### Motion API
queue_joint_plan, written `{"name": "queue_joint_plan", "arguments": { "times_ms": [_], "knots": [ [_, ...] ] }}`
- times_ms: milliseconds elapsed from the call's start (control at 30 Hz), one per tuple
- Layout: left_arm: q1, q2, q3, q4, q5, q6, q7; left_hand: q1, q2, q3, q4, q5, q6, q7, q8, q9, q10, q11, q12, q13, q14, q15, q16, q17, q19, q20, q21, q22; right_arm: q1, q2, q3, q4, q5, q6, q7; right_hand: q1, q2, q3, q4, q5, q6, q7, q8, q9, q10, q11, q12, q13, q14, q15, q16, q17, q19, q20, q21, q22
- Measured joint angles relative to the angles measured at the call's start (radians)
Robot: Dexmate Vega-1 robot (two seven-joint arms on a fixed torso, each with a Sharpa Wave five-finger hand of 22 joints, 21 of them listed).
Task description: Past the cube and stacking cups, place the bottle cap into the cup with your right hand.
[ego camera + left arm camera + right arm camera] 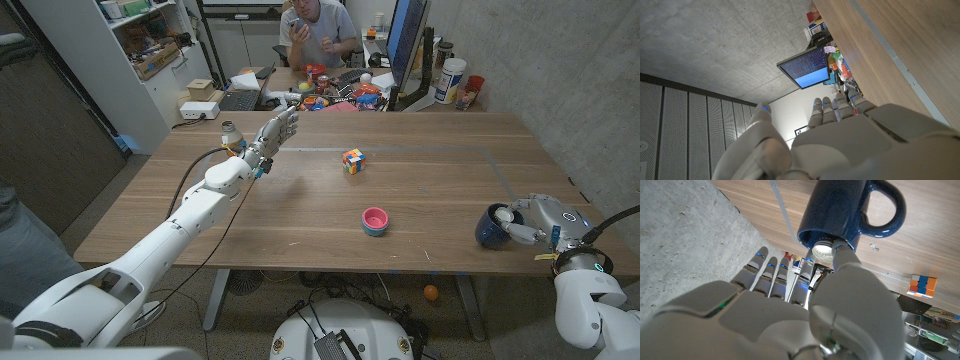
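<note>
A wooden table (440, 180) is seen from above, with both robot arms reaching in from the near corners. At the near right edge of the table, a dark blue mug (491, 226) stands, with its handle seen in the right wrist view. The right hand (532, 222) is held right against this mug. In the right wrist view, a pale, round bottle cap (823, 249) is seen at the mouth of the mug, with the tips of the thumb and index finger on either side of it; the other fingers (771, 275) are stretched out straight alongside.

Near the middle of the table, a small pink stack of cups (374, 221) is seen, and farther back a coloured cube (352, 160) stands. Both are well apart from the mug.

The left hand (276, 131) is raised above the far left part of the table, fingers extended and apart, with nothing held.

Behind the table, a cluttered desk with a monitor (407, 40) and a seated person (318, 30) can be seen.

The task is judged to be in its last stage: the cap has been brought to the mug's rim. What remains is for the cap to be released so that it drops inside, and for the hand to be drawn away.
</note>
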Motion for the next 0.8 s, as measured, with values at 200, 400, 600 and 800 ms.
{"name": "queue_joint_plan", "arguments": {
  "times_ms": [200, 400, 600, 800],
  "knots": [
    [0.001, 0.0, 0.0, -0.002, 0.0, 0.0, 0.0, 0.0, 0.0, 0.0, 0.0, 0.0, 0.0, 0.0, 0.0, 0.0, 0.0, 0.0, 0.0, 0.0, 0.0, 0.0, 0.0, 0.0, 0.0, 0.0, 0.0, 0.0, -0.002, 0.01, 0.002, 0.002, 0.0, 0.006, -0.001, -0.017, 0.001, 0.004, 0.004, -0.007, -0.069, 0.005, -0.039, -0.016, -0.011, 0.0, -0.008, 0.0, -0.005, 0.005, -0.008, 0.0, -0.004, 0.004, 0.0, 0.0],
    [0.004, 0.001, -0.001, -0.004, -0.002, -0.001, 0.0, 0.0, 0.0, 0.0, 0.0, 0.0, 0.0, 0.0, 0.0, 0.0, 0.0, 0.0, 0.0, 0.0, 0.0, 0.0, 0.0, 0.0, 0.0, 0.0, 0.0, 0.0, -0.001, 0.016, 0.003, 0.004, -0.001, 0.017, -0.008, -0.021, -0.003, 0.002, 0.002, -0.007, -0.084, 0.011, -0.046, -0.021, -0.016, 0.005, -0.008, 0.0, -0.005, 0.005, -0.008, 0.0, -0.007, 0.007, 0.0, 0.0],
    [0.007, 0.001, -0.002, -0.006, -0.004, -0.002, 0.0, 0.0, 0.0, 0.0, 0.0, 0.0, 0.0, 0.0, 0.0, 0.0, 0.0, 0.0, 0.0, 0.0, 0.0, 0.0, 0.0, 0.0, 0.0, 0.0, 0.0, 0.0, 0.005, 0.022, 0.005, 0.007, -0.004, 0.033, -0.017, -0.024, -0.007, -0.002, 0.006, -0.007, -0.087, 0.007, -0.054, -0.021, -0.016, 0.005, -0.008, 0.0, -0.005, 0.005, -0.008, 0.0, -0.007, 0.007, 0.0, 0.0],
    [0.012, 0.003, -0.004, -0.012, -0.005, -0.003, 0.001, 0.0, 0.0, 0.0, 0.0, 0.0, 0.0, 0.0, 0.0, 0.0, 0.0, 0.0, 0.0, 0.0, 0.0, 0.0, 0.0, 0.0, 0.0, 0.0, 0.0, 0.0, 0.007, 0.031, 0.01, 0.013, -0.004, 0.061, -0.031, -0.026, -0.008, -0.002, 0.006, -0.007, -0.107, -0.002, -0.066, -0.025, -0.016, 0.005, -0.008, 0.0, -0.005, 0.005, -0.008, 0.0, -0.007, 0.007, 0.0, 0.0]
  ]
}}
